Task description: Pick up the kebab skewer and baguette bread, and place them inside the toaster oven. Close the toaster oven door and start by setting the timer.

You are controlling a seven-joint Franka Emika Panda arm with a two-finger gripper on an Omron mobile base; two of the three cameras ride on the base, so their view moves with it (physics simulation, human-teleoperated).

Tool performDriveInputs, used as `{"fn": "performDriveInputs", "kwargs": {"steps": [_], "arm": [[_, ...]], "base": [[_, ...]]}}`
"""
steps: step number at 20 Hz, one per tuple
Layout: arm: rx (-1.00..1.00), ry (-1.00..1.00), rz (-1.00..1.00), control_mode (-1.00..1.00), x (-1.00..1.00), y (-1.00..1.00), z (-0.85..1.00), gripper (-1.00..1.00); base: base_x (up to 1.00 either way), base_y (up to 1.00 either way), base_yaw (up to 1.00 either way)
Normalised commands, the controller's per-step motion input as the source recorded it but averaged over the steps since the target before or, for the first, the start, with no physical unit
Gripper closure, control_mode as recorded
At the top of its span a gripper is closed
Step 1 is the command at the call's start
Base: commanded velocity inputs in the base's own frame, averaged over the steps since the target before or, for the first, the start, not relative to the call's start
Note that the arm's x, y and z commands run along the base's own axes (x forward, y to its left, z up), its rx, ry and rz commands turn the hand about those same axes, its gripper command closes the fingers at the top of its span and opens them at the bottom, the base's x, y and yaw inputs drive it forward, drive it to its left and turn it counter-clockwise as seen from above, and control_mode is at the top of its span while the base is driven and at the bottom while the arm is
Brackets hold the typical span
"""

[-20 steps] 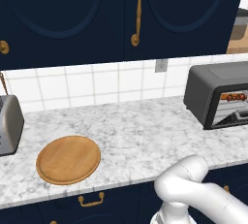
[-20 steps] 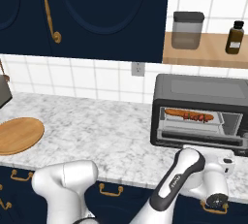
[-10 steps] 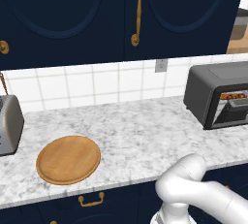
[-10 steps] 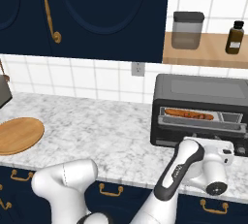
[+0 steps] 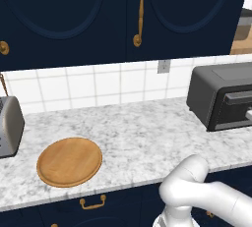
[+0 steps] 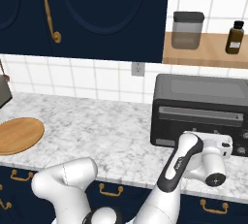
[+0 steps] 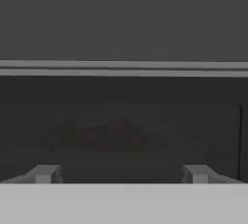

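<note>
The toaster oven (image 5: 221, 100) (image 6: 201, 109) stands at the right end of the marble counter. Its door (image 6: 198, 126) is shut, with the bar handle (image 6: 201, 116) (image 7: 124, 68) across the top. My gripper (image 7: 121, 174) faces the door's dark window (image 7: 121, 121) from close in front, open with nothing between its fingertips (image 7: 46, 173). My white hand (image 6: 210, 152) hangs just before the door's lower right part. A dim reddish-brown shape (image 7: 104, 136) shows through the glass. I cannot tell the kebab skewer from the baguette bread in it.
A round wooden board (image 5: 70, 161) (image 6: 17, 135) lies on the counter's left part, near a silver pop-up toaster (image 5: 10, 125). A wooden shelf (image 6: 208, 56) above the oven holds a lidded jar (image 6: 188, 30) and a brown bottle (image 6: 235, 37). Dark blue cabinets hang overhead.
The oven door has swung up from open to shut, hiding the food on the rack. My hand rose with it toward the door front.
</note>
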Motion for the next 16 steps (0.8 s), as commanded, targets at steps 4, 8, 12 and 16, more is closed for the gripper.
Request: {"fn": "performDriveInputs", "kwargs": {"steps": [4, 8, 12, 16], "arm": [[0.00, 0.00, 0.00, -1.00, 0.18, 0.00, 0.00, -1.00], [0.00, 0.00, 0.00, -1.00, 0.16, 0.00, 0.00, -1.00], [0.00, 0.00, 0.00, -1.00, 0.00, -0.03, 0.00, -1.00], [0.00, 0.00, 0.00, -1.00, -0.22, -0.25, 0.00, -1.00]], "base": [[0.00, 0.00, 0.00], [0.00, 0.00, 0.00], [0.00, 0.00, 0.00], [0.00, 0.00, 0.00]]}}
